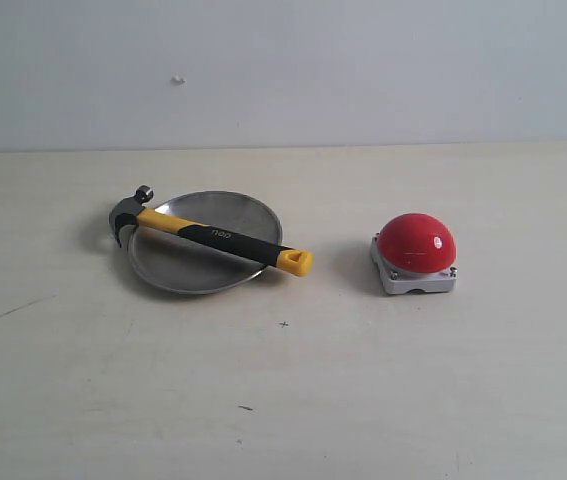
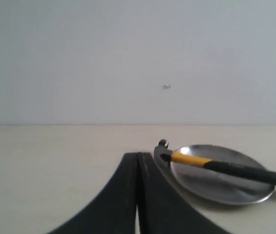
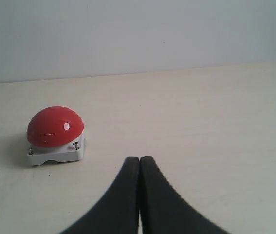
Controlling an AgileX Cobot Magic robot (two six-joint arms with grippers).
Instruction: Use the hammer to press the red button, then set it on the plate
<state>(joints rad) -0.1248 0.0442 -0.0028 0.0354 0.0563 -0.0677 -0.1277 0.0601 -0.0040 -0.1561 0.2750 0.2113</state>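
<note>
The hammer lies across the silver plate, its dark head past the left rim and its yellow end past the right rim. To the right of them the red button sits on its square grey base. Neither arm shows in the exterior view. In the left wrist view my left gripper is shut with nothing in it, short of the hammer and the plate. In the right wrist view my right gripper is shut and empty, with the red button some way off.
The pale tabletop stretches bare in front of the objects. A plain light wall rises behind the table's far edge, with a small mark on it.
</note>
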